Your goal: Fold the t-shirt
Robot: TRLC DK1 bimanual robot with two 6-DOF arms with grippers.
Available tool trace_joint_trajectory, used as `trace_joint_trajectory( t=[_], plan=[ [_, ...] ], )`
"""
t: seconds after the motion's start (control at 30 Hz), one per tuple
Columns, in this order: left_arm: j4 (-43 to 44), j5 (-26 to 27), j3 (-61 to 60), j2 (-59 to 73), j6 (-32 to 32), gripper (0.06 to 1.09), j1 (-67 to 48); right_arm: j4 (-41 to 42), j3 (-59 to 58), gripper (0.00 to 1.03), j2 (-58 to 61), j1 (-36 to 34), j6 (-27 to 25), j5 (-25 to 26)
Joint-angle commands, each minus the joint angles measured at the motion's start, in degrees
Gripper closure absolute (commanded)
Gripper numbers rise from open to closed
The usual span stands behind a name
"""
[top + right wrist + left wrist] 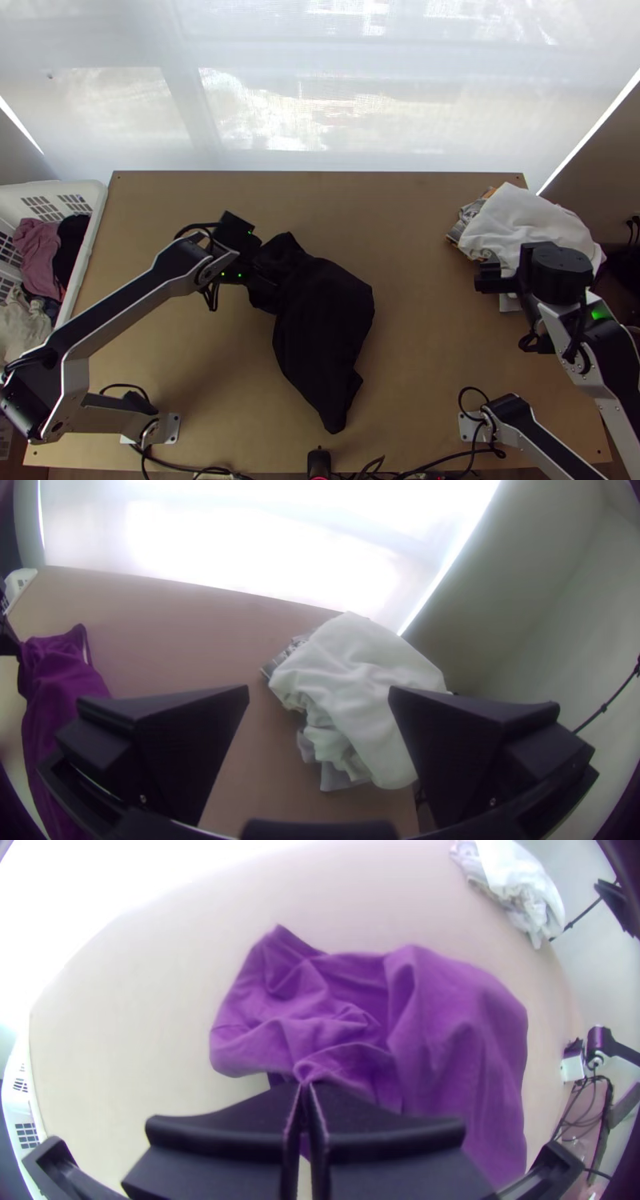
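"Two grippers, one shirt. Which one has hold of it?"

"Left gripper (pixel 256 264). Its fingers are closed on a small pinch of the dark shirt (pixel 324 312), right at the tips."

"Which part of the shirt is that?"

"Can't tell, collar, sleeve or hem. It's at the shirt's far left end. In the left wrist view the gathered cloth sits just past the fingertips, fans out beyond them, and runs back along one side of the fingers."

"And the rest of it?"

"Bunched and wrinkled in the middle of the table (pixel 416 240), trailing from the pinch toward the near edge and narrowing to a point there. Whether the pinched bit is lifted off the wood, I can't say."

"What about the right gripper (pixel 500 280)?"

"Fingers wide apart, with nothing between the tips. It's over the right side of the table, well apart from the shirt. In its wrist view the shirt lies off beyond the outer side of one finger."

"What's that near it?"

"A white cloth (pixel 528 224) heaped over some other folded cloths, at the table's far right corner. Seen from that wrist, the pile shows in the gap, past the fingers."

"Anything on the left?"

"A white basket (pixel 90 240) with clothes in it, beside the table's edge."
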Motion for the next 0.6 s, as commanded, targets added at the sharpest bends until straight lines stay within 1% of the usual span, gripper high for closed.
trace_joint_trajectory(
  t=[0.0, 0.13, 0.27, 0.4, 0.53, 0.57],
  plan=[
    [-3.4, -0.2, 8.7, -4.7, 0.7, 1.05, 5.9, 2.9, 4.3, 0.05, 8.0, 5.2, 1.1, 0.1],
    [-3.6, -0.2, 13.4, -6.7, 1.7, 1.05, 8.4, 6.6, 5.8, 0.05, 11.3, 8.3, 1.9, 0.1],
    [-3.5, -0.2, 16.7, -6.8, 2.3, 1.05, 9.9, 6.6, 8.1, 0.05, 17.4, 12.8, 1.0, -1.0],
    [-3.1, -0.3, 18.6, -6.6, 3.1, 1.05, 11.4, 6.7, 9.5, 0.05, 23.2, 18.2, 2.4, -1.4],
    [-2.8, -1.7, 21.3, -6.1, 3.1, 1.05, 12.2, 6.8, 13.1, 0.05, 28.9, 21.6, 3.6, -1.3],
    [-2.8, -1.9, 22.2, -6.0, 3.0, 1.05, 12.4, 6.8, 14.3, 0.05, 30.4, 22.0, 3.5, -0.6]
  ],
)
